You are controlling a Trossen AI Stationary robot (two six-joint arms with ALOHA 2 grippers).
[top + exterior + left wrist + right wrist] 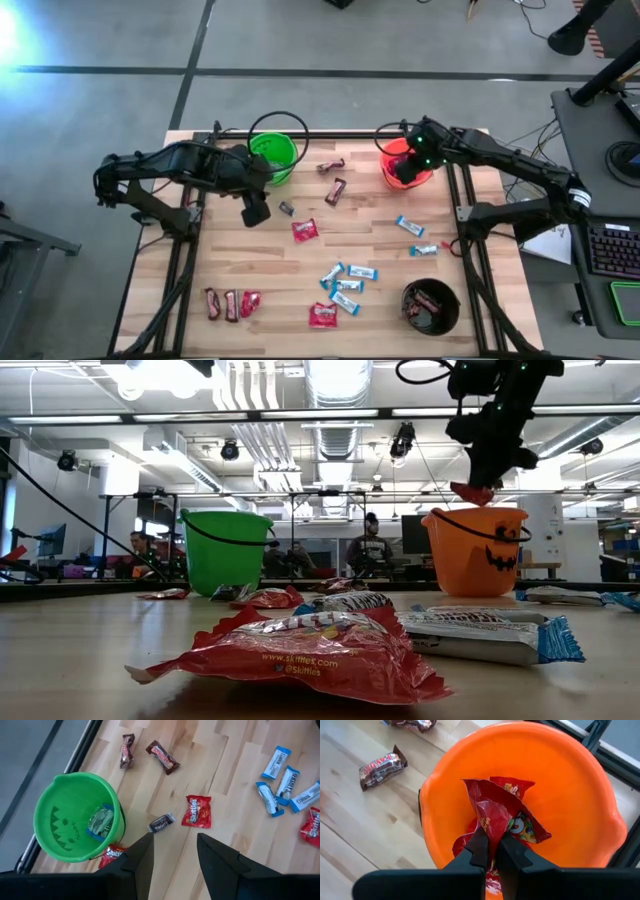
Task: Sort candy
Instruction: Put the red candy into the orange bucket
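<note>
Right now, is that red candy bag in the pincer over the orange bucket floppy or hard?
Probably floppy: the red packet crumples and hangs from the right pincer above the orange bucket. It looks light, held by one pinched corner. Its shiny wrapper might slip.

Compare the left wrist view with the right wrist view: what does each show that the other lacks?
Only the left wrist view shows the green bucket with a blue-white bar inside, loose blue bars, a red packet on the table, and the open left gripper holding nothing. Only the right wrist view shows the orange bucket and the right gripper shut on a red packet above it. Both show the wooden table and brown bars.
</note>
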